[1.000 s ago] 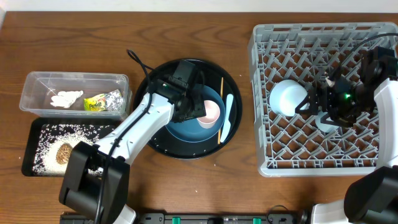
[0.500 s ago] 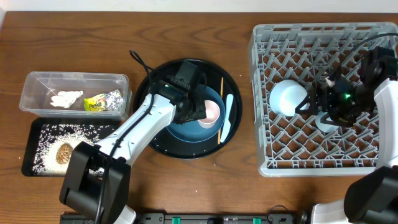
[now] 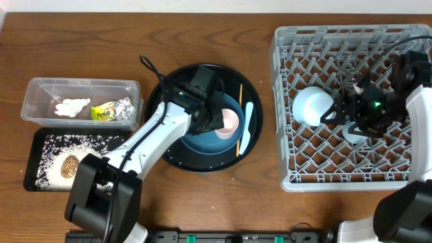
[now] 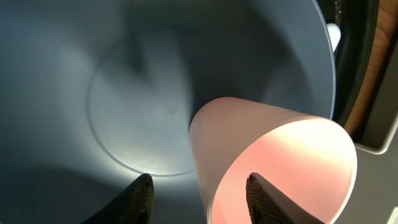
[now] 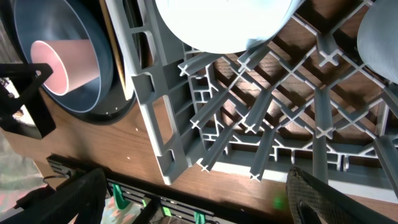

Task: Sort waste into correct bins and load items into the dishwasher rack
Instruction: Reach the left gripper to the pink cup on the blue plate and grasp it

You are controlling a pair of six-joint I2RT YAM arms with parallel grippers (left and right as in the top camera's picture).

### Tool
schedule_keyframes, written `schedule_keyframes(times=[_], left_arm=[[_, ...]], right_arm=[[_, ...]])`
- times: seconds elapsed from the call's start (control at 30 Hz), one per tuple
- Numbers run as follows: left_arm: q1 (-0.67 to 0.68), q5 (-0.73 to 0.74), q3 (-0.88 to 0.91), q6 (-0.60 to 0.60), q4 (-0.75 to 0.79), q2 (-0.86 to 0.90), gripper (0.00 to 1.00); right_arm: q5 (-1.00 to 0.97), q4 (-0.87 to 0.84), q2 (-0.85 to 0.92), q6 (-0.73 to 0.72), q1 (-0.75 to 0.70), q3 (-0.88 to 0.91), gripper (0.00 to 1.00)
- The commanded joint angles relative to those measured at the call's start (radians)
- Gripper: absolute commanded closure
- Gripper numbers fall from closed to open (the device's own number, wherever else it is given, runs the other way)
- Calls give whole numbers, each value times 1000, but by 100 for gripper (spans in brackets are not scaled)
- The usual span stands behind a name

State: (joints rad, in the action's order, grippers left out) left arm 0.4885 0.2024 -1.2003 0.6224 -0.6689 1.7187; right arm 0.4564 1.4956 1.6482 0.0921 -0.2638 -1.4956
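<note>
The pink cup (image 3: pixel 230 122) stands upright in the dark-blue plate (image 3: pixel 200 140). My left gripper (image 3: pixel 215 120) is open and straddles the cup's rim (image 4: pixel 273 155), one finger inside and one outside (image 4: pixel 199 180). The wooden chopstick (image 3: pixel 239 118) and white knife (image 3: pixel 247 128) lie beside the plate. In the grey dishwasher rack (image 3: pixel 297 177) the pale-blue bowl (image 3: pixel 310 106) sits upside down. My right gripper (image 3: pixel 341 116) is open and empty (image 5: pixel 196 177) above the rack, beside the bowl (image 5: pixel 224 25). The light-blue cup (image 3: pixel 352 133) shows partly under it.
Plate, chopstick and knife rest on a large round black tray (image 3: pixel 169 152). At the left, a clear tub (image 3: pixel 81 86) holds white tissue (image 3: pixel 72 106), yellow wrapper (image 3: pixel 102 113) and foil (image 3: pixel 124 107). A black rectangular tray (image 3: pixel 40 138) holds rice and a brown food piece (image 3: pixel 69 166).
</note>
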Motion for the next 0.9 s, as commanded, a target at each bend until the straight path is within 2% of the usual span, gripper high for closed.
schedule_keyframes(times=[0.0, 0.13, 0.27, 0.37, 0.43, 0.73, 0.87], left_arm=[[19, -20, 24, 8, 6, 10, 50], [24, -31, 24, 9, 21, 10, 51], [24, -31, 24, 9, 23, 10, 66], [24, -31, 24, 8, 24, 10, 85], [24, -31, 24, 8, 24, 10, 93], [2, -21, 6, 2, 34, -21, 94], [-46, 85, -26, -62, 35, -104, 94]], right_arm=[[10, 1, -8, 18, 10, 3, 14], [10, 1, -8, 18, 10, 3, 14], [10, 1, -8, 18, 10, 3, 14], [10, 2, -8, 18, 10, 3, 14], [10, 5, -8, 18, 10, 3, 14], [12, 12, -8, 22, 10, 3, 12], [94, 13, -8, 88, 10, 3, 11]])
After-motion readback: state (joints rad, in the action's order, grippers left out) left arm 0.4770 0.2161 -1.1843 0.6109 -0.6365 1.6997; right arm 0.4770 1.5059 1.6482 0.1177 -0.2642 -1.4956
